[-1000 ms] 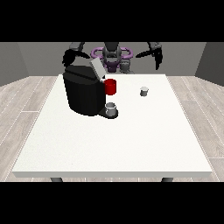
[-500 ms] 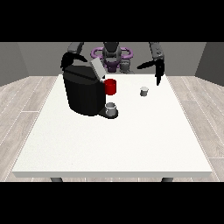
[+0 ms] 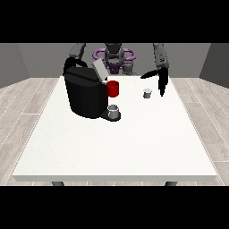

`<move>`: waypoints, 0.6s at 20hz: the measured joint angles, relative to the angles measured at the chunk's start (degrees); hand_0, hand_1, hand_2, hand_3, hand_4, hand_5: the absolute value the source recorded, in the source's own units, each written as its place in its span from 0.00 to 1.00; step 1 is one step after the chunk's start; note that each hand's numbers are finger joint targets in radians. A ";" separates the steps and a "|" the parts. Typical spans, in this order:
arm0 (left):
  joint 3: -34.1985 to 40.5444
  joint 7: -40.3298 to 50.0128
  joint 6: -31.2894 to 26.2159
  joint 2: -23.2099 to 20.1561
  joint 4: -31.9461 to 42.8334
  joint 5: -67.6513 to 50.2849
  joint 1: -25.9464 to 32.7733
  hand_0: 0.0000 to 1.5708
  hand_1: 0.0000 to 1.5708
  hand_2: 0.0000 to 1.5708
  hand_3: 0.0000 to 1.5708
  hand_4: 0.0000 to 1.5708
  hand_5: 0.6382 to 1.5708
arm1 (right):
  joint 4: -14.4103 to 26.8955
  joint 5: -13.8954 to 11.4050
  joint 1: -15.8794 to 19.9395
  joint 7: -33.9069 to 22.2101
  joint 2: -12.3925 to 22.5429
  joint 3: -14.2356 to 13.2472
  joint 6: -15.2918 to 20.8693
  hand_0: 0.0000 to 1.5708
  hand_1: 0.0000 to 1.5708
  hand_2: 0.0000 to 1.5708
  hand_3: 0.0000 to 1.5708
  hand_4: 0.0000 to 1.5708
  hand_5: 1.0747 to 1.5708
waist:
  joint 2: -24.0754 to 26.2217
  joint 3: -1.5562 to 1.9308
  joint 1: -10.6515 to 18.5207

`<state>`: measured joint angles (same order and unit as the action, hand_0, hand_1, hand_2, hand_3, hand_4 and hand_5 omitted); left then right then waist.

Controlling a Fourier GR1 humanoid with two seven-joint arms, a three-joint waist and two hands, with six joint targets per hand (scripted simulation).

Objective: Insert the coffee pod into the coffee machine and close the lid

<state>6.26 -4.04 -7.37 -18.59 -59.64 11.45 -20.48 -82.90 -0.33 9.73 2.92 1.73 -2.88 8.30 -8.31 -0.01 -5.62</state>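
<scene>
Open hand (image 3: 159,79) beside coffee pod (image 3: 147,93); coffee machine (image 3: 87,92) lid (image 3: 100,71) up

1. You are looking at a bare test room, more like a lab or demo space than a lived-in home: plain grey walls (image 3: 27,62) run across the upper part of the frame with nothing hung on them.
2. The floor (image 3: 27,112), visible at the left and right edges, is pale wood-look planking.
3. A large white table (image 3: 116,147) fills the centre and lower part of the frame, with its dark legs showing at the bottom edge.
4. The one kitchen touch is a black coffee machine (image 3: 85,94), left of centre on the table, with a red part on its front and a small grey cup (image 3: 114,110) at its base.
5. A humanoid robot (image 3: 114,56) stands behind the table at top centre.
</scene>
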 measured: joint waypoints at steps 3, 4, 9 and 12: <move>-1.04 -0.98 0.04 -0.03 2.84 2.22 -0.84 0.00 0.00 0.29 0.00 0.00 1.00 | 1.65 0.23 0.31 0.32 0.56 -0.57 -0.42 0.00 0.00 0.00 0.00 0.26 1.00 | 0.31 0.00 0.11; -1.29 -1.47 0.08 -0.12 3.85 3.01 -1.05 0.07 0.07 0.32 0.00 0.00 1.00 | 2.10 0.23 0.37 0.14 0.79 -0.69 -0.55 0.00 0.00 0.00 0.00 0.26 1.00 | 0.58 0.00 0.19; -1.68 -2.13 2.14 0.28 9.01 6.35 -3.02 0.51 0.51 0.54 0.32 0.00 1.00 | 3.63 -0.62 1.03 -0.05 0.70 -0.47 0.23 0.00 0.00 0.00 0.00 0.25 1.00 | 0.85 0.00 0.08; -1.97 -2.32 2.46 -0.33 11.20 8.12 -4.18 0.45 0.45 0.49 0.31 0.00 1.00 | 4.94 -0.41 1.73 0.61 0.35 -0.90 0.75 0.00 0.00 0.00 0.00 0.30 1.00 | 0.75 0.00 0.21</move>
<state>4.29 -6.36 -4.90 -18.92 -48.44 19.57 -24.66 -77.96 -0.74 11.46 3.53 2.08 -3.77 9.05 -7.56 -0.01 -5.41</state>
